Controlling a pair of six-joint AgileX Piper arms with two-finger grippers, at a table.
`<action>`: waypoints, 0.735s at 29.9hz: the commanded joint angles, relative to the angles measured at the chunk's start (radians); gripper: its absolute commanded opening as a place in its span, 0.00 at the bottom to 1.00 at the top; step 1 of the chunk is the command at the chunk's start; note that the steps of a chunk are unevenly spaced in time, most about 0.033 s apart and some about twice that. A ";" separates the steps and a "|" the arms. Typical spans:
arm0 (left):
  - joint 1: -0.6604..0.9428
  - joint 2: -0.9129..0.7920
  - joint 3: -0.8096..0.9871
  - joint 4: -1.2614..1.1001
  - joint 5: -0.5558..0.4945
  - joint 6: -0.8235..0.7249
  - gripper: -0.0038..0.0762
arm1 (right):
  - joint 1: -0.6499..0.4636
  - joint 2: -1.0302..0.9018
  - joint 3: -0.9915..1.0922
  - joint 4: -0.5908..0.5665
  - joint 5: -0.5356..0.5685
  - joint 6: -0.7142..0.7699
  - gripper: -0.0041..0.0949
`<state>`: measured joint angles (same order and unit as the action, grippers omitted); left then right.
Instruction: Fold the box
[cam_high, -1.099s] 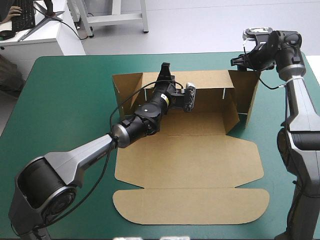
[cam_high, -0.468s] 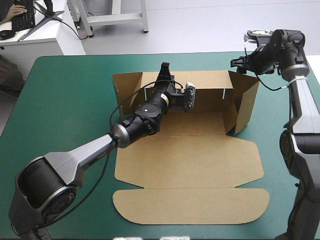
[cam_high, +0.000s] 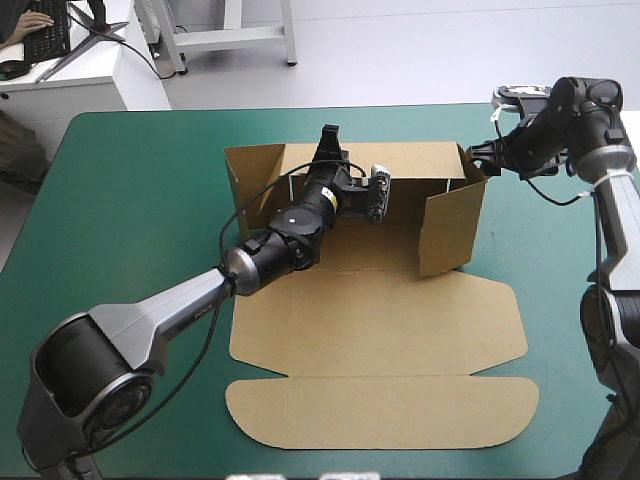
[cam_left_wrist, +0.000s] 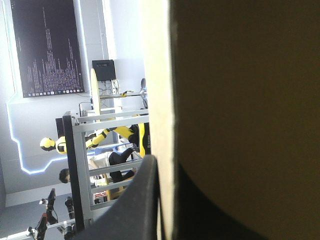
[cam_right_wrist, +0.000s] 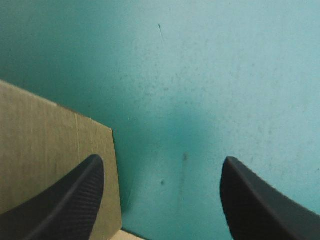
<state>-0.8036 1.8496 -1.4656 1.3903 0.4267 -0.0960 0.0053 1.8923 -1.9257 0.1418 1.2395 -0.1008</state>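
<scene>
Counter with teal-green cover: wide bare stretch at left, narrower strip at right. Box sits middle to right, brown board, partly raised. Left side wall is up, back wall is up along the far side. The lid panel lies flat toward the near edge, its rounded end flap close to the counter's near edge. Left tool reaches over the box floor and pinches the back wall's top edge, fingers almost together with board between. Its wrist view shows one black finger hard against the board's cut edge. Right side wall stands turned inward. Right tool is at that wall's far top corner, fingers wide apart, one over the board, bare cover between them.
</scene>
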 joint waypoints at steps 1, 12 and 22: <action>-0.012 -0.037 -0.017 0.000 -0.001 -0.013 0.04 | -0.009 -0.098 0.045 -0.001 0.015 -0.031 0.67; -0.012 -0.037 -0.017 0.022 -0.001 -0.008 0.04 | -0.009 -0.196 0.222 0.143 0.015 -0.201 0.67; -0.012 -0.037 -0.017 0.087 -0.001 -0.026 0.04 | -0.009 -0.203 0.249 0.248 0.015 -0.319 0.67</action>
<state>-0.8036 1.8548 -1.4638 1.4509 0.4337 -0.1067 0.0016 1.7441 -1.6535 0.3322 1.2344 -0.4010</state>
